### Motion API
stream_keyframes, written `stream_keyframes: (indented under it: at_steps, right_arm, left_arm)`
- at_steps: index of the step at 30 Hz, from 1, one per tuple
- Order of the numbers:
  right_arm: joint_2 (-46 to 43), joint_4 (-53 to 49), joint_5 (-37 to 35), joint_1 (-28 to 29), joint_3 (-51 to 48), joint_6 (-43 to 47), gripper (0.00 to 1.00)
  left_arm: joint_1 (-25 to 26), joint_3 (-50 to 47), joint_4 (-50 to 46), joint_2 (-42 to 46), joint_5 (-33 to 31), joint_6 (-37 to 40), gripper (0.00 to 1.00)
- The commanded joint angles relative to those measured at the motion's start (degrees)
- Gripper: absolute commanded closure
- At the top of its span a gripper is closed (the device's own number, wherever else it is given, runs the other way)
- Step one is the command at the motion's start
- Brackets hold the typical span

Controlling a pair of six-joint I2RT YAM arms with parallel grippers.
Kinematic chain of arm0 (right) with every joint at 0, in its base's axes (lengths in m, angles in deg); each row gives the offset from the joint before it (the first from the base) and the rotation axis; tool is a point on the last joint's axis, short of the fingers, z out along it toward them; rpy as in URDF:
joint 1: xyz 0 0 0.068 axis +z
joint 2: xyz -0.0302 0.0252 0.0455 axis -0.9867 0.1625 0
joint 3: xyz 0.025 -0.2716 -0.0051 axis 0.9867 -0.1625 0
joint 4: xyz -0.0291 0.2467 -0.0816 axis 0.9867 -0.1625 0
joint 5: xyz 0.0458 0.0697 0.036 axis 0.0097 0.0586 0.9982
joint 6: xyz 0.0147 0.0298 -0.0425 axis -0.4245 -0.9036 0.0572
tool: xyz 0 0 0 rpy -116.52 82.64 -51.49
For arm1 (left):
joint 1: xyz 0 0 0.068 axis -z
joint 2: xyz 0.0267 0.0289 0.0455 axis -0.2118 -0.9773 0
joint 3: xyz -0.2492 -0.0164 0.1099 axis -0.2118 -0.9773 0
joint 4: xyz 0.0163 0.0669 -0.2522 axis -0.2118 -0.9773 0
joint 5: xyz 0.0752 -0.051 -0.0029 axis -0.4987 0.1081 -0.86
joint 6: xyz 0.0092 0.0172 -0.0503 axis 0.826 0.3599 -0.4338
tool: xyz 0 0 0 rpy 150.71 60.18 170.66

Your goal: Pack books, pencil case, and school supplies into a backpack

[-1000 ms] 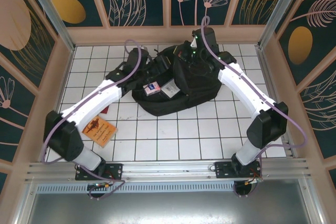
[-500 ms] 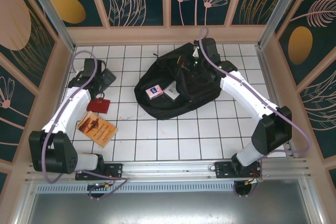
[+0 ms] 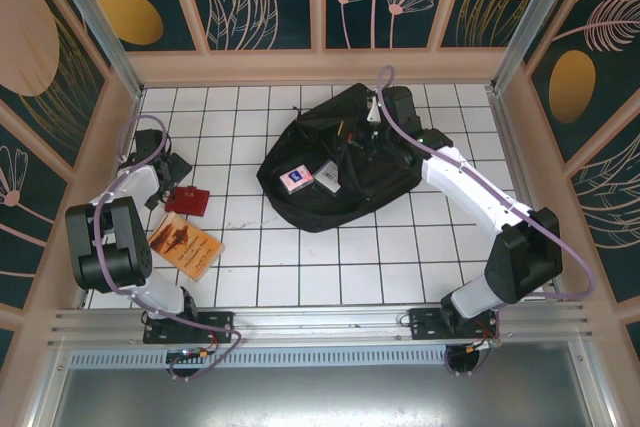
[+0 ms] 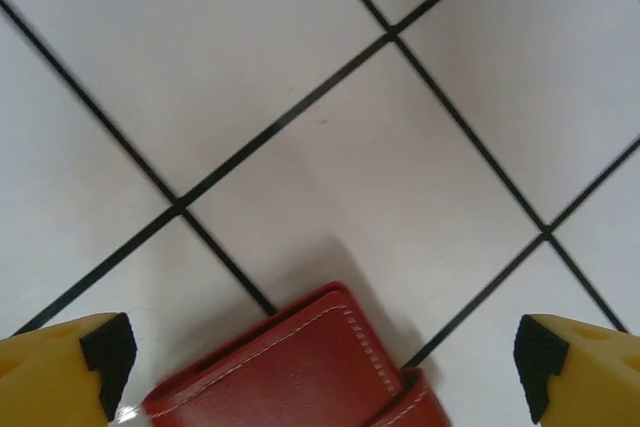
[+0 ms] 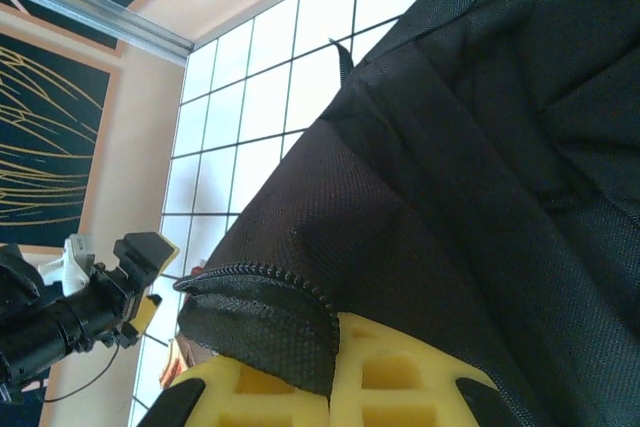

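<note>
The black backpack (image 3: 350, 162) lies open at the table's middle back. My right gripper (image 3: 383, 115) is shut on its zipped opening edge (image 5: 270, 297), with the fabric pinched between the yellow fingers (image 5: 400, 387). A pink-white card with a blue patch (image 3: 293, 179) and a white card (image 3: 325, 174) lie in the opening. A red stitched pencil case (image 3: 188, 200) lies at the left. My left gripper (image 3: 170, 177) hovers at its far end, open, and the case (image 4: 300, 367) shows between the wide-apart fingertips (image 4: 70, 362). An orange booklet (image 3: 185, 244) lies nearer the front left.
White tiled table (image 3: 400, 257) with walls on three sides. The left arm (image 3: 110, 242) is folded close to the left wall. The right arm (image 3: 470, 187) arches over the right side of the table. The left gripper also shows beyond the backpack (image 5: 90, 297).
My left arm has swung away from the backpack to the far left and now sits over the red pencil case, jaws wide. The right gripper keeps hold of the backpack edge.
</note>
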Motion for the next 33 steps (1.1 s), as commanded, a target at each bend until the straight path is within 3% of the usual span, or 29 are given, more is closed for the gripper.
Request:
stream_keyframes:
  at_steps: [1,3,11,19,23,33]
  right_arm:
    - [-2.6,0.7,1.3,0.3,-1.0,1.9,1.00]
    - [-2.8,0.6,1.1,0.2,-0.9,2.3,1.00]
    - [-2.8,0.6,1.8,0.1,0.0,2.4,1.00]
    - [-2.0,0.3,1.7,0.1,1.1,2.4,1.00]
    - [-1.6,0.4,2.1,0.1,1.1,2.2,1.00]
    - [-0.1,-0.2,1.9,0.1,2.6,1.7,1.00]
  left_arm:
    - [-0.2,-1.9,6.8,-2.8,9.7,2.8,0.02]
    - [-0.2,-2.8,7.3,-4.1,13.2,2.0,0.01]
    - [-0.2,-8.1,8.0,-0.9,17.2,-1.9,0.01]
    - [0.1,-13.0,15.0,-0.2,31.0,-6.6,0.02]
    - [1.0,-14.2,16.3,-0.3,33.4,-6.1,0.01]
    - [8.2,-13.9,19.7,-2.1,39.4,-7.1,0.02]
